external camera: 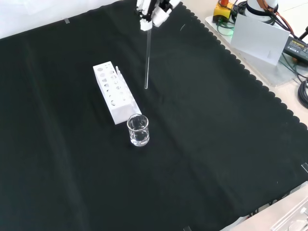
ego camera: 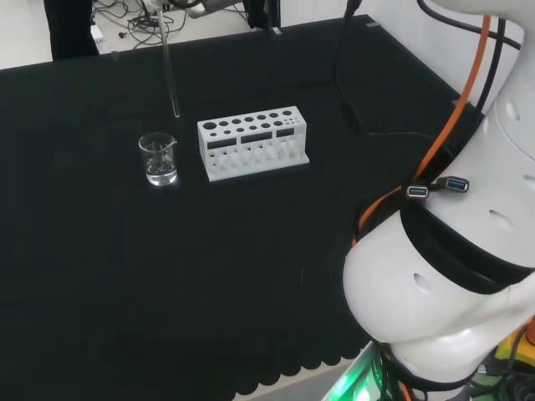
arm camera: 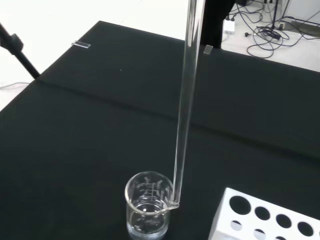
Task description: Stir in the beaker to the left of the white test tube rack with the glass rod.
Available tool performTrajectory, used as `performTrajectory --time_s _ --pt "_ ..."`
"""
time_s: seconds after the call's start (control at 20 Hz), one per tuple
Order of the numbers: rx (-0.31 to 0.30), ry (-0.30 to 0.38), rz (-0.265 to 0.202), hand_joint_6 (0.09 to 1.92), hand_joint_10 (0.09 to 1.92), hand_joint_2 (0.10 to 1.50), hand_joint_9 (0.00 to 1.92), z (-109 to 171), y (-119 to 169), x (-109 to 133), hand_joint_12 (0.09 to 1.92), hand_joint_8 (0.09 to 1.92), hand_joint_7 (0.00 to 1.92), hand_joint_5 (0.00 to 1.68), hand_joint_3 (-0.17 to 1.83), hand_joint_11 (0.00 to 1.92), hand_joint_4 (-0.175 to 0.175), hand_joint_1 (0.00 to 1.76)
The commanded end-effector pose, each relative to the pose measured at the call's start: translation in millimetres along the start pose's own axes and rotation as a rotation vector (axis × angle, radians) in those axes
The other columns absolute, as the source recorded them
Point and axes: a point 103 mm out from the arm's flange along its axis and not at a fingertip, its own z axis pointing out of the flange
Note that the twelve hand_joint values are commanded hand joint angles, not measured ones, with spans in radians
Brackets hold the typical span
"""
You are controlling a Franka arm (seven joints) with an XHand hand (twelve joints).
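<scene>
A small clear beaker (ego camera: 158,159) with a little clear liquid stands on the black cloth, just left of the white test tube rack (ego camera: 252,142) in the head view. The hand (external camera: 154,12) is high over the cloth and is shut on the top of a long glass rod (external camera: 147,57), which hangs almost straight down. In the front view the rod's tip is in the air beside the rack (external camera: 115,92), farther off than the beaker (external camera: 138,130). In the wrist view the rod (arm camera: 185,110) ends close to the rim of the beaker (arm camera: 148,205), with the rack's corner (arm camera: 270,220) alongside.
The arm's white links (ego camera: 468,251) take up the head view's right side. A black cable (ego camera: 347,92) hangs to the right of the rack in the head view. A grey box (external camera: 260,36) and cables sit off the cloth at the front view's upper right.
</scene>
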Motion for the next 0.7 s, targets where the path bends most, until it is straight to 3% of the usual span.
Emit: performTrajectory --time_s 0.05,0.7 --pt "-0.001 0.002 -0.02 0.21 0.77 1.13 1.72 -1.0 -3.1 9.0 0.6 1.1 1.13 1.27 -0.17 1.69 -0.175 1.3" --pt "-0.014 0.055 -0.082 0.2 0.76 1.12 1.72 9.5 11.6 14.1 0.6 1.1 1.13 1.28 -0.17 1.7 -0.175 1.3"
